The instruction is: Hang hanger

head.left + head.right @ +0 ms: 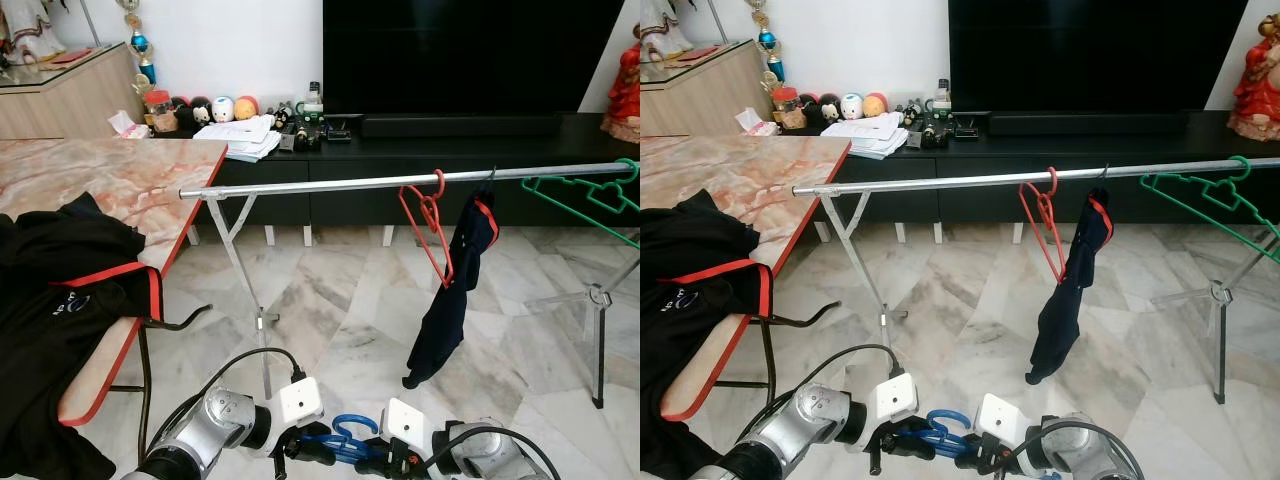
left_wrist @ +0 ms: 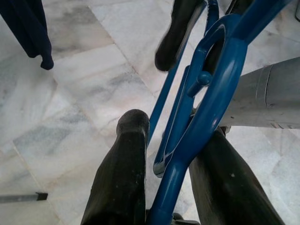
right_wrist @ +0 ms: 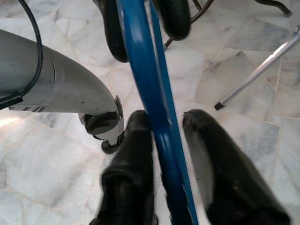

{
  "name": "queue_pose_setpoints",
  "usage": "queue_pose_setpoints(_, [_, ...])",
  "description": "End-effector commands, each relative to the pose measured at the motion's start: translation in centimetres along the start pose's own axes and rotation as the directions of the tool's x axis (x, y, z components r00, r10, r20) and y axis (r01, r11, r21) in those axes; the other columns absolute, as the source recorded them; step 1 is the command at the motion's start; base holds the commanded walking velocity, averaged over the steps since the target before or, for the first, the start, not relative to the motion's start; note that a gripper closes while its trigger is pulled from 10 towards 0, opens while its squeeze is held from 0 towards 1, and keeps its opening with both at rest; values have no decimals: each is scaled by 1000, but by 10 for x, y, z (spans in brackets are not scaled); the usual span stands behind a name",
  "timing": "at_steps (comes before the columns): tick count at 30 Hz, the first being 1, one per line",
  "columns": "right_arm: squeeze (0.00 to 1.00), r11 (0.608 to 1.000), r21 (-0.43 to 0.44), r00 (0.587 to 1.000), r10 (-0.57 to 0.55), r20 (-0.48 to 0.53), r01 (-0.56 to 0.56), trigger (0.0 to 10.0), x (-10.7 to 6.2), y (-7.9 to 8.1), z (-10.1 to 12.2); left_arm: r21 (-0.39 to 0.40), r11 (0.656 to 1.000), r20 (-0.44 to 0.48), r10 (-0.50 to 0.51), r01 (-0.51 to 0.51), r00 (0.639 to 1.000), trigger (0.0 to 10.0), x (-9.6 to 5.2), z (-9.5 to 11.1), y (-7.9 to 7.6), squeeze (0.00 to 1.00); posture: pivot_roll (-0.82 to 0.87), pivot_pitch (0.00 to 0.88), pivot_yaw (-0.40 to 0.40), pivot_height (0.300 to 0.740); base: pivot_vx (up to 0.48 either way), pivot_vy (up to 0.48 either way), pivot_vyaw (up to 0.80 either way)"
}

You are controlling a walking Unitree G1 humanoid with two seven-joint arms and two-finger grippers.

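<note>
Both grippers, left (image 2: pixel 164 154) and right (image 3: pixel 166 140), clasp the blue hanger (image 1: pixel 345 440); uneven release could drop it short of the rail (image 1: pixel 400 183).

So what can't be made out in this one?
- Blue hanger: its lower body is partly hidden by the grippers in both eye views.
- Left hand and right hand: wrist views show the hanger between the fingers, but not firm contact.
- Green hanger: cut by the right edge.

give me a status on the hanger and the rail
Left pincer and right pincer both shut on blue plastic hanger, held low. Silver metal rail above; its left stretch bare. Red plastic hanger, dark garment, green plastic hanger hang further right.
</note>
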State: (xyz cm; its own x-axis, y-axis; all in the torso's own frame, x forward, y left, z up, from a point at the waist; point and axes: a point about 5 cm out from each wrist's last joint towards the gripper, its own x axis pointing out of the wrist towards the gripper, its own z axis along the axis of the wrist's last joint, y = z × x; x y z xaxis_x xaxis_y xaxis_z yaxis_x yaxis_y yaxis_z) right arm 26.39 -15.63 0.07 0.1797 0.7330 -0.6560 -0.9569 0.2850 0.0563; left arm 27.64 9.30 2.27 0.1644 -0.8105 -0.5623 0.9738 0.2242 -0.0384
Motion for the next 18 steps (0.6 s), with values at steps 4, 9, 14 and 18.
queue_pose_setpoints(4, [1000,996,-51,995,-78,-62,75,10000,-3,-8,0,-3,1000,-10,21,-21,1000,0,-5,-5,3,0,-67,0,43,740,0,0,0])
queue_pose_setpoints(9, [1000,989,-45,988,-145,-50,143,10000,-7,-17,4,-17,999,-24,48,-48,999,0,-8,-8,5,0,-72,0,48,740,0,0,0])
queue_pose_setpoints(14, [1000,979,-36,980,-200,-21,199,10000,-15,-28,11,-19,997,-78,75,-77,994,0,-19,-19,9,0,-69,0,49,740,0,0,0])
queue_pose_setpoints(18, [839,956,-11,956,-294,18,294,10000,-24,-38,16,-3,998,-173,57,-59,983,0,-29,-33,8,0,-67,0,48,740,0,0,0])
